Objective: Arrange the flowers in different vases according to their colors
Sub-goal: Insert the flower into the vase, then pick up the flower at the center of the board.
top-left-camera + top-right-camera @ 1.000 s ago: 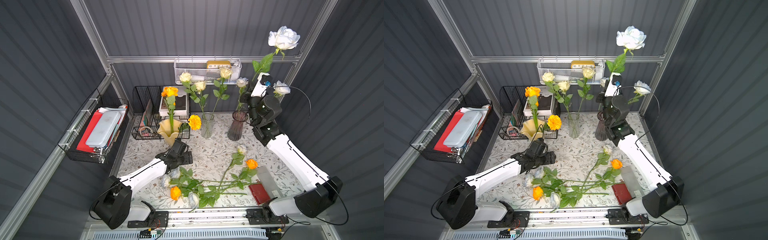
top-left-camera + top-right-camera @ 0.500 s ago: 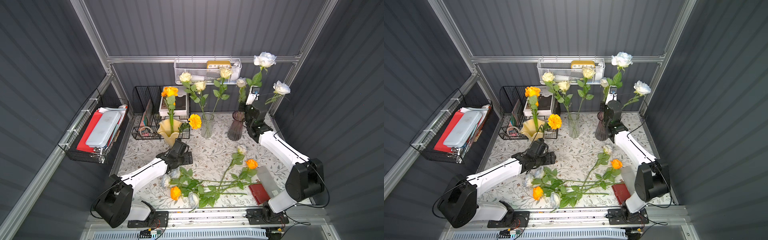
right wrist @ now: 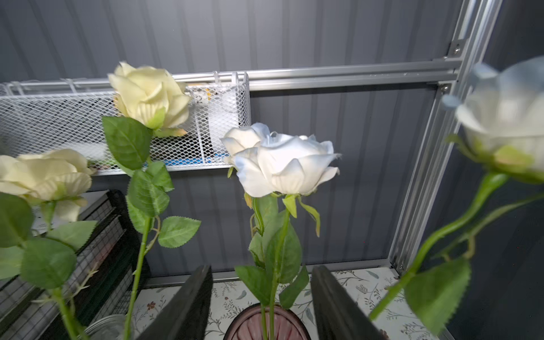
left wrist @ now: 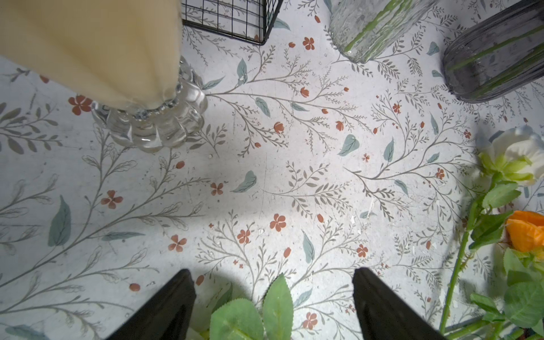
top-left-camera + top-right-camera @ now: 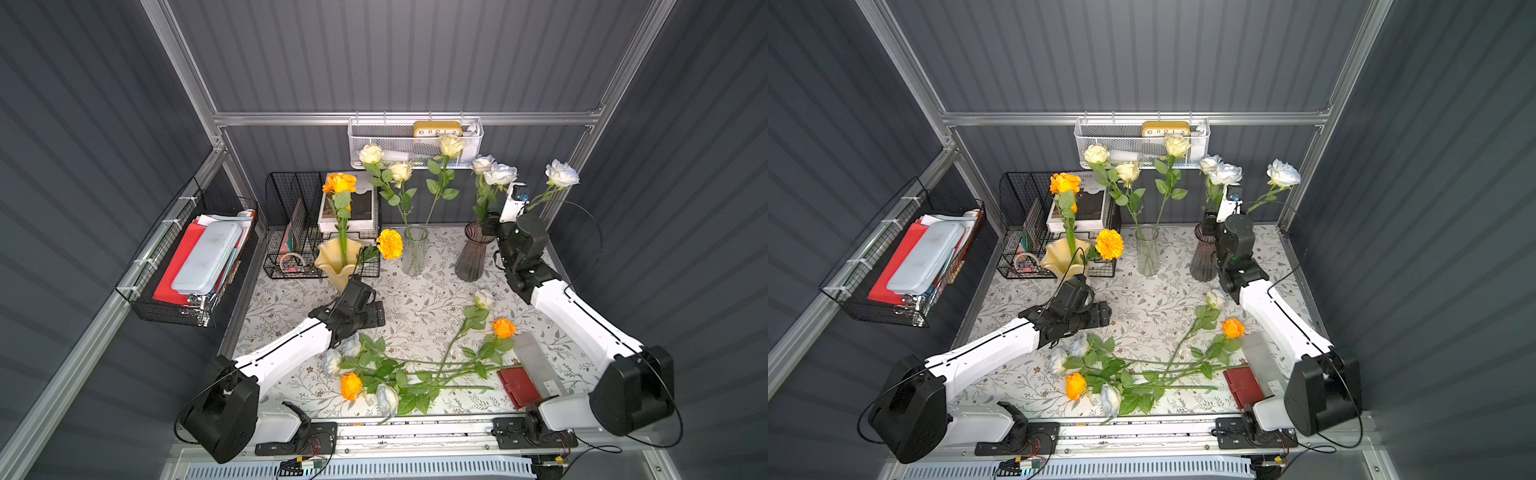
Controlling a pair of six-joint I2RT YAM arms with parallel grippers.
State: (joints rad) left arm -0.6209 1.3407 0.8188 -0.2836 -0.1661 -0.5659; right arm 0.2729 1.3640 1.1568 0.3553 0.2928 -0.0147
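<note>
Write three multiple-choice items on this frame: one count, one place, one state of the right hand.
1. How many cream roses stand in the clear vase?
A one
B two
C three

2. The marigold is:
A in the pale yellow vase
B in the clear vase
C lying flat, in no vase

3. The right hand is:
A shut on a stem
B open, astride a white rose stem
C shut on a vase rim

Key:
C: three cream blooms rise from it in both top views.
A: it leans out over that vase's ruffled rim.
B: the right wrist view shows a gap on each side of the stem.
</note>
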